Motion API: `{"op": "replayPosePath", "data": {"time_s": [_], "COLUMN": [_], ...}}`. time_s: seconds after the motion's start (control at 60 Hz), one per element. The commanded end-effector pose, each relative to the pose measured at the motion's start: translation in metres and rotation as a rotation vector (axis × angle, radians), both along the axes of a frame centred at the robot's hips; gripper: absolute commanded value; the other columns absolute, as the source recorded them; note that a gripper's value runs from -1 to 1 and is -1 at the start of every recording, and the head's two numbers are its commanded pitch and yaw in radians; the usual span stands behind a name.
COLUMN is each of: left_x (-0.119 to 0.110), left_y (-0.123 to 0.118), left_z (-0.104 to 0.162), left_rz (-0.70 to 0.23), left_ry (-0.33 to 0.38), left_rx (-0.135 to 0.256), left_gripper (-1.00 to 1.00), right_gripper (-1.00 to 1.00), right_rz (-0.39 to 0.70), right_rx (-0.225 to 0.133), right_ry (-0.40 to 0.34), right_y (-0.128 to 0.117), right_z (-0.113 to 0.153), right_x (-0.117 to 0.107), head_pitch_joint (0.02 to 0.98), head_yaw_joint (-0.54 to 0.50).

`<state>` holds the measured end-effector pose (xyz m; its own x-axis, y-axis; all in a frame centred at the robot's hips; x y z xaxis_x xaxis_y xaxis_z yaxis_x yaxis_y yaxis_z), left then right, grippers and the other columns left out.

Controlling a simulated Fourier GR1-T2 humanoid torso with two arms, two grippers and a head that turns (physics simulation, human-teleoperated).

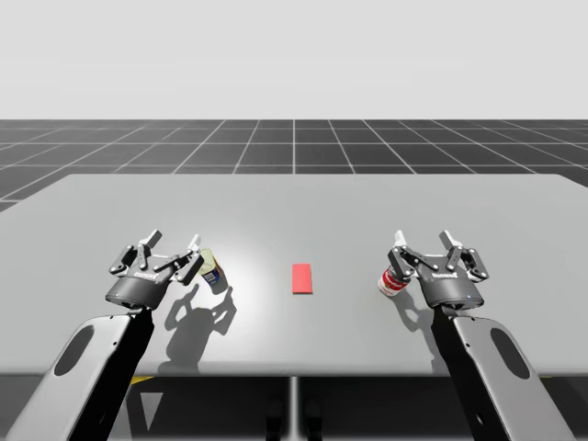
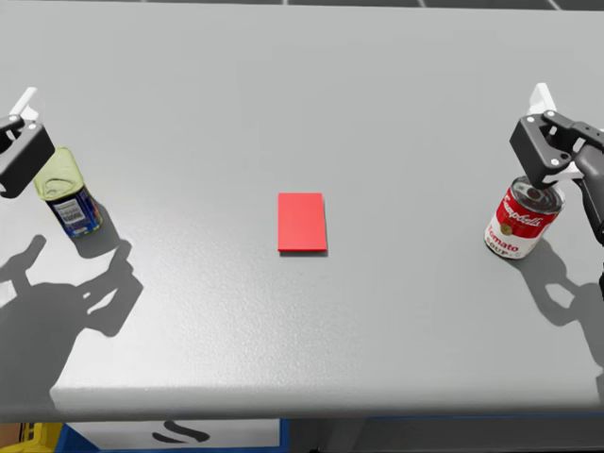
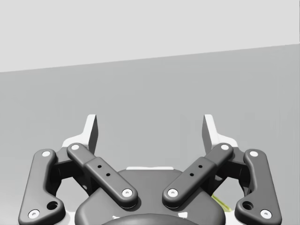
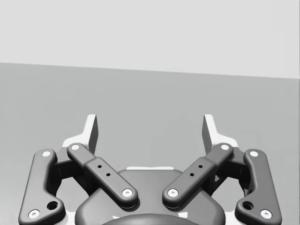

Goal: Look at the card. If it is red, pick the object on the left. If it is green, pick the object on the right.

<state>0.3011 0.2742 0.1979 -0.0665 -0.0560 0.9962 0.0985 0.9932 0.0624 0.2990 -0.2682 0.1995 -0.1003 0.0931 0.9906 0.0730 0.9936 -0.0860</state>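
Currently: red card (image 2: 302, 223) lies flat near the middle of the grey table (image 1: 294, 197), between the two cans and well apart from both.

Left of the card: short yellow-green can with a blue label (image 2: 68, 200), standing on the table. My left gripper (image 1: 173, 241) hangs just beside and above it. Fingers are spread wide, with nothing between them. The inner finger is close to the can's top; I cannot tell whether it touches. The left wrist view shows a sliver of yellow-green under the gripper's side linkage.

Right of the card: red-and-white cylindrical can (image 2: 523, 220), upright. My right gripper (image 1: 423, 239) sits over its top edge on the outer side. Fingers are likewise spread wide and grasp nothing. The right wrist view shows bare table ahead of the fingers.

Both arms cast shadows on the table near its front edge.
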Motion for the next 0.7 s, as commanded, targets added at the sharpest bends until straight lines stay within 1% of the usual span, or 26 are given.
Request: {"op": "replayPosePath", "data": {"time_s": [0.017, 0.117, 0.233, 0.267, 0.4, 0.533, 0.7], "left_x": [-0.0002, -0.0002, -0.0005, -0.0003, -0.0004, -0.0002, -0.0002], "left_y": [-0.0002, 0.0000, -0.0005, -0.0006, -0.0004, -0.0003, -0.0013], "left_z": [0.0014, 0.0016, 0.0014, 0.0011, 0.0009, 0.0008, 0.0004], "left_rz": [-0.002, -0.001, -0.001, -0.002, -0.001, -0.001, -0.001], "left_ry": [-0.003, -0.003, -0.001, 0.000, 0.001, 0.001, 0.002], "left_rx": [-0.003, -0.004, -0.004, -0.002, -0.003, -0.004, -0.004], "left_gripper": [-1.00, -1.00, -1.00, -1.00, -1.00, -1.00, -1.00], "right_gripper": [-1.00, -1.00, -1.00, -1.00, -1.00, -1.00, -1.00], "right_rz": [-0.001, 0.000, 0.001, 0.000, -0.001, -0.001, -0.001], "right_rx": [-0.002, -0.006, -0.009, -0.011, -0.013, -0.015, -0.014], "right_ry": [-0.001, -0.001, -0.002, -0.003, -0.004, -0.005, -0.005], "right_y": [0.0000, 0.0005, 0.0008, 0.0006, 0.0019, 0.0033, 0.0033], "right_z": [0.0003, 0.0002, 0.0002, 0.0004, 0.0001, -0.0004, -0.0005], "right_x": [-0.0002, -0.0003, -0.0007, -0.0008, -0.0014, -0.0013, -0.0017], "head_pitch_joint": [0.877, 0.869, 0.858, 0.854, 0.847, 0.842, 0.835], "head_yaw_joint": [-0.03, -0.01, 0.07, 0.11, 0.22, 0.32, 0.38]}}
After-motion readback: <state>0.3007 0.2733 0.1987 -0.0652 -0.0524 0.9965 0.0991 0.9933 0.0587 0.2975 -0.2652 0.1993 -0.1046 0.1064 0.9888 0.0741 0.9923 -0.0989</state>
